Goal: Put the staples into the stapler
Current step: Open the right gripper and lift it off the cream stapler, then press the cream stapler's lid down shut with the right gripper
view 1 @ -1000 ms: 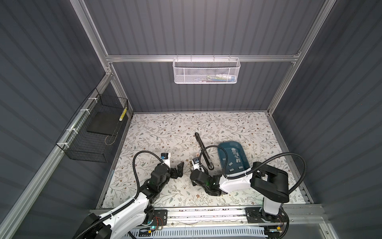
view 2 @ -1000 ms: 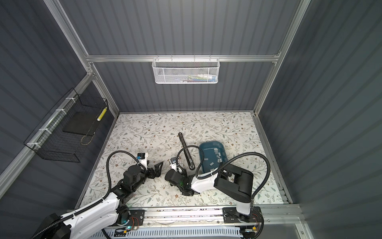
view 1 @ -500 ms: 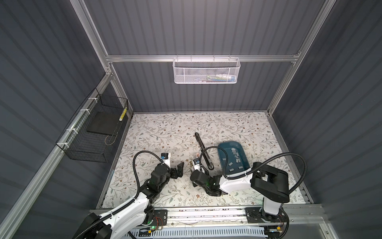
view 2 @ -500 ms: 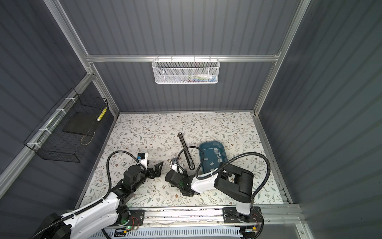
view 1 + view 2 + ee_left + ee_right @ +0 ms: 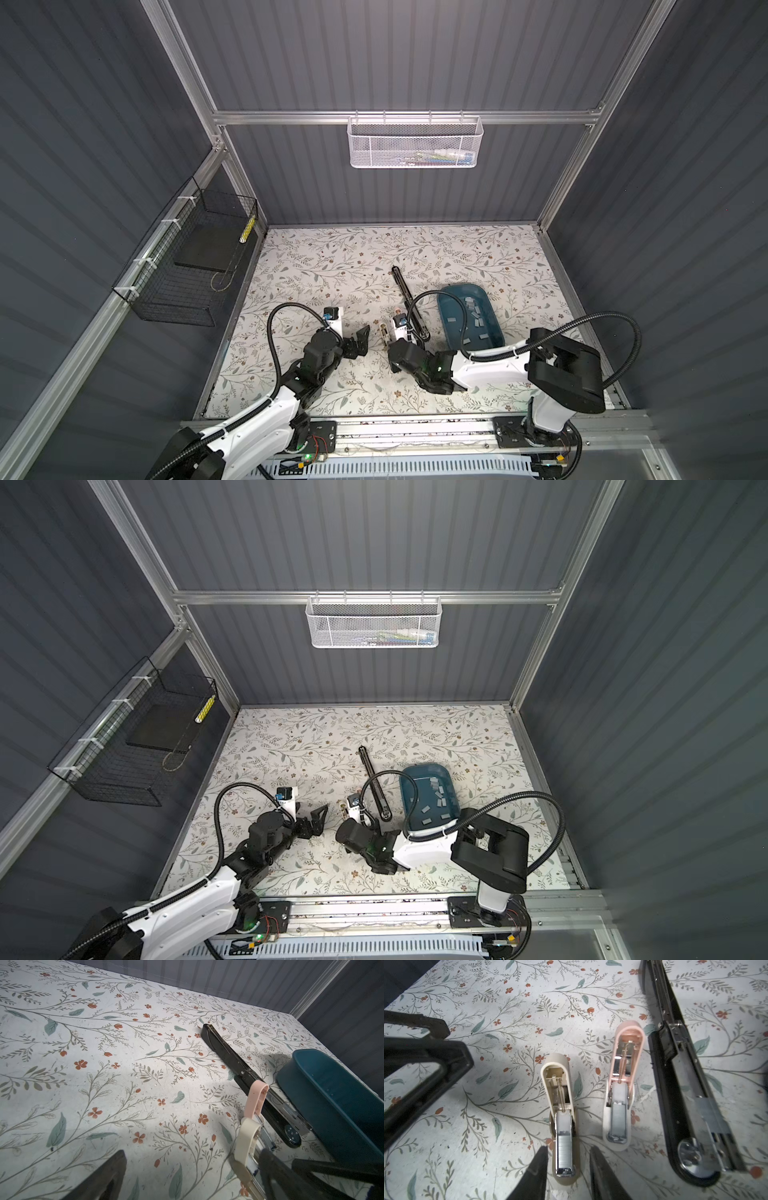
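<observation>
In the beige stapler (image 5: 560, 1105) lies a shiny staple strip (image 5: 564, 1153) (lid open).

We can read no text, brand, number or sign in any view. The coloured things (image 5: 440, 157) inside the white mesh basket (image 5: 374, 145) are too small and blurred for us to tell any print. The yellow strip (image 5: 248, 230) in the black wire basket (image 5: 178, 307) has dark marks, but we cannot read them.
</observation>
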Available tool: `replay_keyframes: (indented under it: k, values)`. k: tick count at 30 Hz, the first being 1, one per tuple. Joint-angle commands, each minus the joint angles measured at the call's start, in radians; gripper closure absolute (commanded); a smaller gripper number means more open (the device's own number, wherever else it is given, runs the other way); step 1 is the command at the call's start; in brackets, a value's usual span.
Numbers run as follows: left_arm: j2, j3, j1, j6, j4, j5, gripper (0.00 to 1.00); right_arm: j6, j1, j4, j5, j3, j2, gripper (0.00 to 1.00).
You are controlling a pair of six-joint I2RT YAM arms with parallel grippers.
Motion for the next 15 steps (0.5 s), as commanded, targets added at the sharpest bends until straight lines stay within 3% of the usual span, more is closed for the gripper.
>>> replay_keyframes:
  k: [1,15]
  values:
    - [0.006,-0.001,-0.001,-0.015,0.023,0.013,0.00,0.007,0.001,-0.035,0.032,0.021,0.041,0.66]
    - [0.007,-0.001,-0.001,-0.016,0.023,0.016,0.00,0.014,-0.023,-0.069,0.008,0.060,0.109,0.71]
